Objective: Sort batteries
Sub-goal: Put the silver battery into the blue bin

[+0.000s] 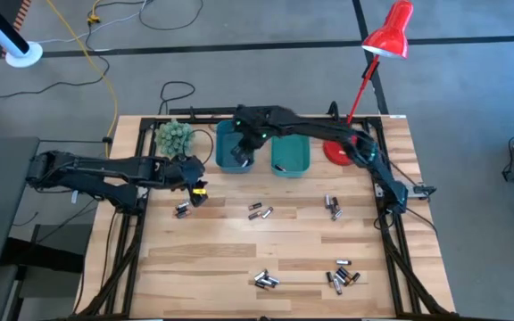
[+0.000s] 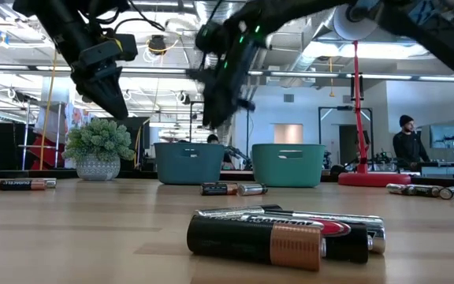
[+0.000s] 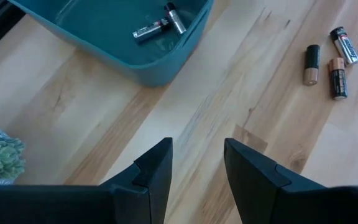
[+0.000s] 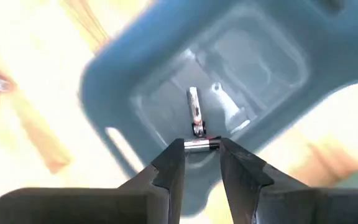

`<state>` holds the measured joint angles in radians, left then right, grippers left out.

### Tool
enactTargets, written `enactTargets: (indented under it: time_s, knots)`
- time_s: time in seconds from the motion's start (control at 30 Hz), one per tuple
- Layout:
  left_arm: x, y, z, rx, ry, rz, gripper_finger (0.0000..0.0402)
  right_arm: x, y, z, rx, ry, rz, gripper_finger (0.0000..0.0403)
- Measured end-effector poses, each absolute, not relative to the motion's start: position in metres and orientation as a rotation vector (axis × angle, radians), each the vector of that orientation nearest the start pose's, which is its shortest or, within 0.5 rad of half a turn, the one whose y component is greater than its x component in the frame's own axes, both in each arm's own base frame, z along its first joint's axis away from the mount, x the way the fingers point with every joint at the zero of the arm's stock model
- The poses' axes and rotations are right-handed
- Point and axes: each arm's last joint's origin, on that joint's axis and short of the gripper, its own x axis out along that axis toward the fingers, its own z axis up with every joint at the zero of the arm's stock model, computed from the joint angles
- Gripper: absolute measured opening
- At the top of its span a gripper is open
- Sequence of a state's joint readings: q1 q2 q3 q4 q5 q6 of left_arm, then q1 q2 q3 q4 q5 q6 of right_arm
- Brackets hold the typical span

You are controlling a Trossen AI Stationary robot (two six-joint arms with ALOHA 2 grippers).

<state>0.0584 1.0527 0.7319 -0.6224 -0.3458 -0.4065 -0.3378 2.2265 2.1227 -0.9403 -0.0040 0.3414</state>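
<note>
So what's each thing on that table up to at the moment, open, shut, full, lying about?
Right pincer: over the darker teal bin, fingers apart, nothing between the tips.
Left pincer: open, empty, above bare table.
Darker teal bin: a few cells inside.
Lighter teal bin: a battery inside.
Loose batteries: lying in small clusters.
Red lamp: upright.

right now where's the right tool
In the high view the right tool hangs over the left teal bin, beside the plant.
</note>
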Motion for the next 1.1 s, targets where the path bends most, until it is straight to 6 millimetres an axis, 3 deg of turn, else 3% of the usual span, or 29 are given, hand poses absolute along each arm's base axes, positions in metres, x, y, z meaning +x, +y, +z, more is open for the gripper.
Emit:
enactTargets:
  time_s: [0.17,0.3,0.53,0.8,0.93,1.1]
  knots:
    - [0.195,0.023,0.236,-0.239,0.846,0.565,0.0141,0.424,-0.144,0.318,0.409,0.927,-0.486,0.0118]
    - [0.195,0.023,0.236,-0.217,0.853,0.555,0.0141,0.395,-0.123,0.335,0.332,0.939,-0.548,0.0118]
    - [0.194,0.023,0.235,-0.177,0.883,0.539,0.0141,0.322,-0.082,0.315,0.460,0.911,-0.624,0.0118]
    - [0.176,0.020,0.224,-0.256,1.084,0.582,0.0141,0.230,-0.033,0.292,0.640,0.805,-0.771,0.0118]
    - [0.176,0.020,0.220,-0.284,1.126,0.592,0.0141,0.202,-0.017,0.282,0.717,0.749,-0.803,0.0118]
    - [0.184,0.017,0.209,-0.337,1.220,0.514,0.0141,0.185,-0.003,0.267,0.785,0.732,-0.808,0.0118]
